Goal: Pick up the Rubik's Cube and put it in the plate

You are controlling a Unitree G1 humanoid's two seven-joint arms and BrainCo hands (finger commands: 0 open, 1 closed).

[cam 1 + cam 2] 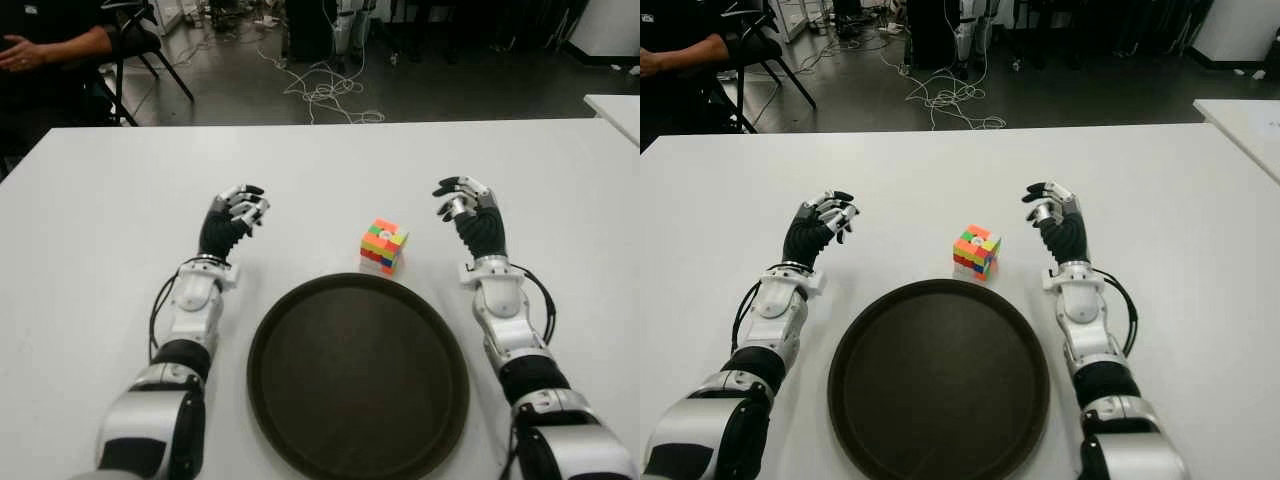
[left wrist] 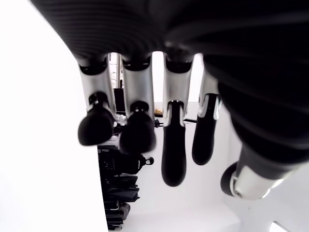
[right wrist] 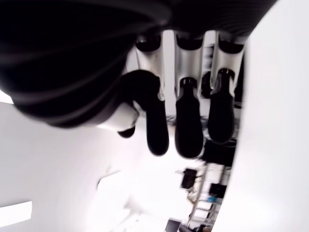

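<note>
Our white table is matte and smooth, with cables on the dark floor beyond. Nothing is done yet: the cube, glossy plastic with bright tiles, sits on the table just beyond the plate's far rim, closer to our right hand. The plate is round, dark and shallow. Our left hand and the right both hang loosely curled, holding nothing.

Even light from overhead falls on my white table, with only a soft shadow under the Rubik's Cube. The floor along the top of the frame is dim. My wrist views blow out to white, fingers near-black and blurred.
</note>
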